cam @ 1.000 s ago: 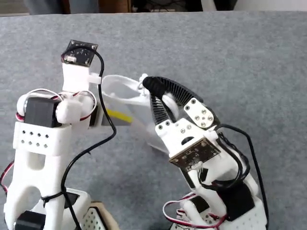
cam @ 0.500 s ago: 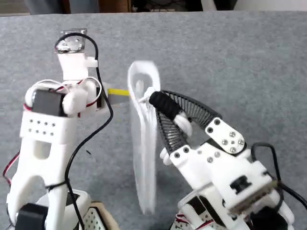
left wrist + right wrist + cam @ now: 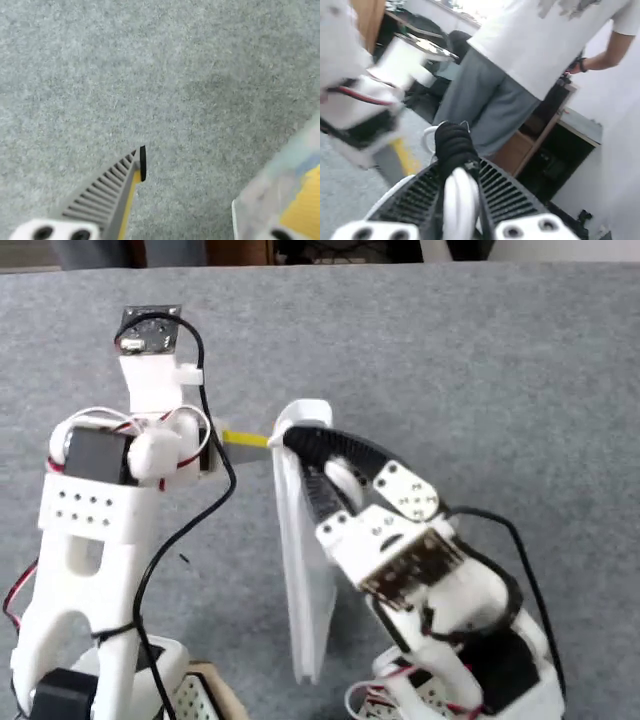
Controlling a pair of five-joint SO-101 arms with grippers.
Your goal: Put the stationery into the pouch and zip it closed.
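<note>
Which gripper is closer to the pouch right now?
Right. The right gripper has its jaws shut on the far end of the pouch; the left gripper is beside that end, not holding it.

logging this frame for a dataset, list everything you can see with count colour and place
pouch: one, translucent white, held edge-on between the two arms, far end in the right gripper
finger linings: two, yellow, on the left gripper's fingers at the pouch's far end
table: one, grey, under both arms
left gripper: one, white arm, beside the pouch's far end
right gripper: one, black and white, shut on the pouch
</note>
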